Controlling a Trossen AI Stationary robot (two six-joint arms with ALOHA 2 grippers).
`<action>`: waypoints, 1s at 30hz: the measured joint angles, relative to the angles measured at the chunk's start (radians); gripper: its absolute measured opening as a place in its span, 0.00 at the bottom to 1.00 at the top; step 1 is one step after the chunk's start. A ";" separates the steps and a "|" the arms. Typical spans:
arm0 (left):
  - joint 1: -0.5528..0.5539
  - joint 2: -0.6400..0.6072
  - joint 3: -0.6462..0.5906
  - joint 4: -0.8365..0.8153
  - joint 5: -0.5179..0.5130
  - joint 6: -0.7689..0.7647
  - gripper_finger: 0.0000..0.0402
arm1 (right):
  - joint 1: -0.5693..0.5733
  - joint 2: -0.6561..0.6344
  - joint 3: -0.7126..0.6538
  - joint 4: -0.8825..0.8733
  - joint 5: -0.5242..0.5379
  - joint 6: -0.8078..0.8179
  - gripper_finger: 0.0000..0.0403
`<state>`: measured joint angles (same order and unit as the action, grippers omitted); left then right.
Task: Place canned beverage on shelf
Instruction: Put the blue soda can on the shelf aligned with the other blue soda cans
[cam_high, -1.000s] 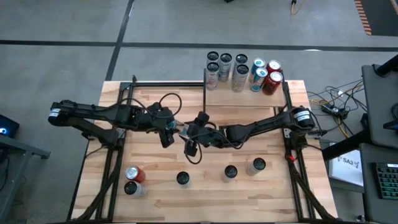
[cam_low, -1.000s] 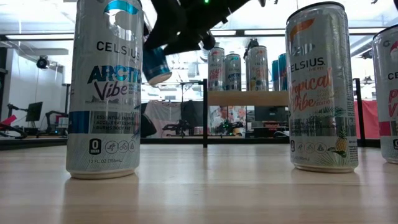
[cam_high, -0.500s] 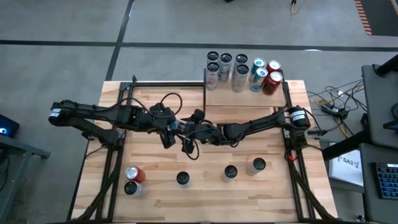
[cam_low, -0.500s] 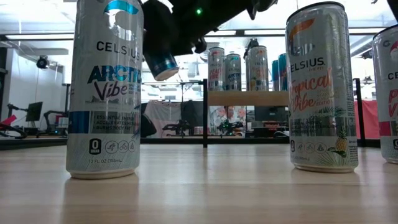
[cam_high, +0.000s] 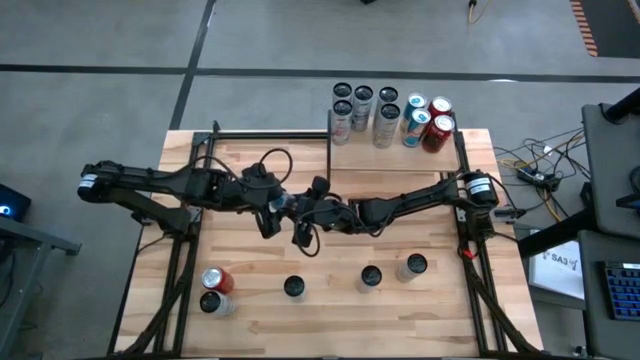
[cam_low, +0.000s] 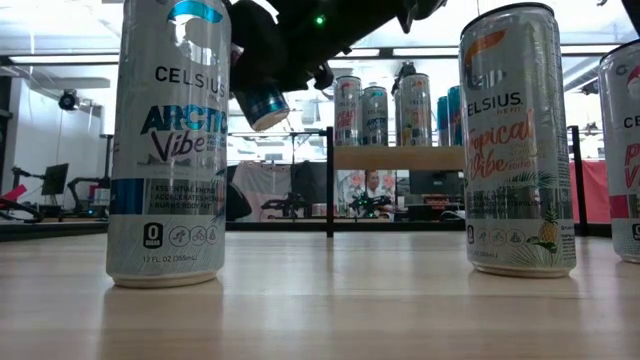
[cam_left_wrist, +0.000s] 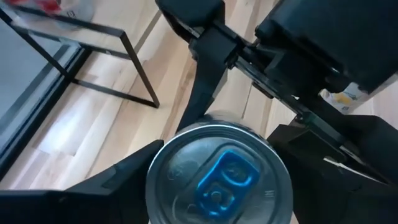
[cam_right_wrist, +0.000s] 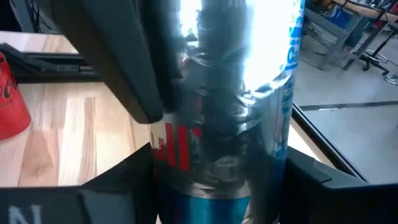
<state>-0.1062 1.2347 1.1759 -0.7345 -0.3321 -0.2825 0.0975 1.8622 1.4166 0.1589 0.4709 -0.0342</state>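
Observation:
A silver and blue can (cam_high: 289, 205) hangs tilted in the air over the middle of the table, between my two grippers. In the low view its lower end (cam_low: 262, 104) juts out below them. My left gripper (cam_high: 275, 203) is at the can's top end (cam_left_wrist: 219, 177); whether it still touches the can does not show. My right gripper (cam_high: 301, 209) reaches in from the table's right and is shut on the can (cam_right_wrist: 217, 124). The shelf (cam_high: 395, 158) stands at the far edge and carries several cans (cam_high: 388, 112). My right gripper pinches the can's round side wall (cam_right_wrist: 163, 163) between its two fingers (cam_right_wrist: 112, 186), one on each side. The fingers come in nearly level from the table's right and lie across the can. The can is lifted clear of the table, slightly tilted.
Several cans stand along the near part of the table, among them a red one (cam_high: 218, 279) at the left and grey-topped ones (cam_high: 293, 288) (cam_high: 412, 266). Two of them (cam_low: 168, 140) (cam_low: 515, 140) loom large in the low view. Black frame bars (cam_high: 190, 230) run along both table sides.
My right gripper has closed on the can at my left gripper. The can has stayed in the air at the same spot and has tipped a little.

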 joint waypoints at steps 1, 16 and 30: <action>0.000 -0.003 0.000 0.003 0.000 0.011 0.70 | 0.000 0.000 0.000 0.001 0.000 0.000 0.53; 0.000 -0.133 -0.002 0.072 0.001 0.201 0.70 | -0.002 -0.141 -0.010 -0.370 0.160 0.050 0.53; 0.000 -0.274 -0.300 0.605 0.134 0.460 0.71 | 0.000 -0.636 -0.485 -0.072 0.169 0.103 0.53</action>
<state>-0.1059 0.9604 0.8757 -0.1297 -0.1986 0.1777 0.0975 1.2265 0.9316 0.0867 0.6395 0.0687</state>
